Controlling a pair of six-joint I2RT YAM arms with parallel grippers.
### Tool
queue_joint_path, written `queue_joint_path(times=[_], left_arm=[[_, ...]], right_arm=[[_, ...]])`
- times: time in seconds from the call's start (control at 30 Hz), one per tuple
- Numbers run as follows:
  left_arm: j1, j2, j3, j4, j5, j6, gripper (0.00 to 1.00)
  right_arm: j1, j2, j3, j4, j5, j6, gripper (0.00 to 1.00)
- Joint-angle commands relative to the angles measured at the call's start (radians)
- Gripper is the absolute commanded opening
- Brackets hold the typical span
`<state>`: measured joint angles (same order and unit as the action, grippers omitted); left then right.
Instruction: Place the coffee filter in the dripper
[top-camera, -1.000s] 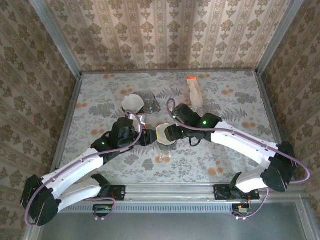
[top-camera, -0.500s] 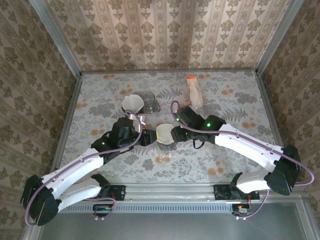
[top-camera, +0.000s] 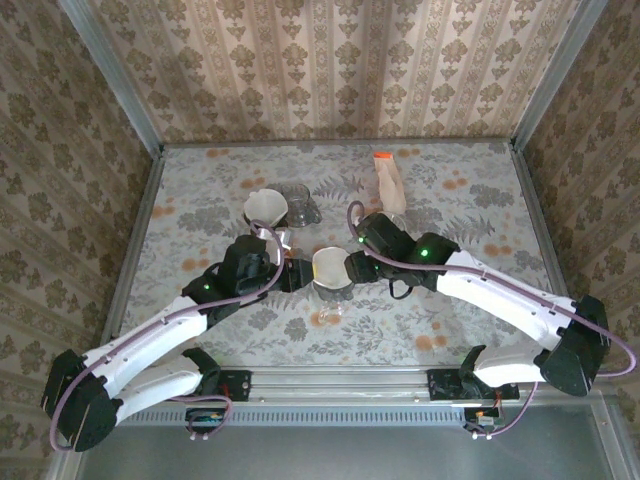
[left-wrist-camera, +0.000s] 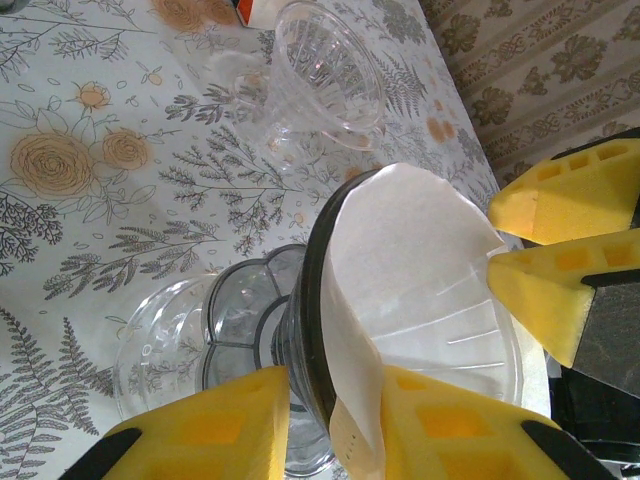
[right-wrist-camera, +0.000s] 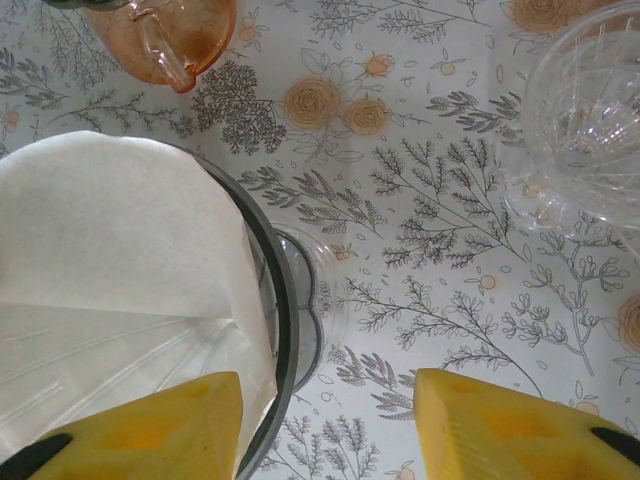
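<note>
The dripper (top-camera: 331, 287) is a clear cone with a dark rim (left-wrist-camera: 308, 300), and the white coffee filter (top-camera: 328, 266) sits inside it. My left gripper (top-camera: 298, 276) is shut on the rim, with the filter's edge (left-wrist-camera: 355, 400) pinched against the inside. My right gripper (top-camera: 352, 266) is at the opposite side of the rim. In the right wrist view it (right-wrist-camera: 325, 400) stands open across the rim (right-wrist-camera: 285, 300): one finger (right-wrist-camera: 150, 425) lies inside on the filter (right-wrist-camera: 110, 220), the other (right-wrist-camera: 510, 425) well outside. The dripper's clear base (left-wrist-camera: 165, 345) shows below it.
Behind the arms stand a second white cone in a glass holder (top-camera: 266, 207), a clear fluted glass (top-camera: 299, 203) and a bottle with an orange cap (top-camera: 388, 185). An amber glass cup (right-wrist-camera: 165, 30) stands near the dripper. Patterned walls enclose the table (top-camera: 480, 190).
The right gripper's jaws have narrowed, and it has drawn back slightly to the right along the dripper's rim. The left gripper and dripper have stayed put.
</note>
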<state>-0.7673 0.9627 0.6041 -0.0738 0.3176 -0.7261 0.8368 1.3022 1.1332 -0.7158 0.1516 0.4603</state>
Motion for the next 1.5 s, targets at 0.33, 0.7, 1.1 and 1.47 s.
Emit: queue_joint_path(times=[0.33, 0.7, 1.1, 1.47], left_arm=[[-0.009, 0.001, -0.009, 0.014, -0.008, -0.012, 0.29], [-0.008, 0.004, -0.012, 0.017, -0.011, -0.013, 0.3], [-0.007, 0.002, -0.01, 0.017, -0.014, -0.014, 0.31], [-0.006, 0.005, -0.012, 0.022, -0.012, -0.017, 0.32]], right_arm=[[0.053, -0.002, -0.019, 0.052, -0.08, -0.02, 0.65], [0.082, 0.004, -0.059, 0.067, -0.093, -0.018, 0.66], [0.082, 0.005, -0.024, 0.085, -0.078, -0.008, 0.68], [0.085, 0.03, -0.014, 0.138, -0.082, 0.045, 0.7]])
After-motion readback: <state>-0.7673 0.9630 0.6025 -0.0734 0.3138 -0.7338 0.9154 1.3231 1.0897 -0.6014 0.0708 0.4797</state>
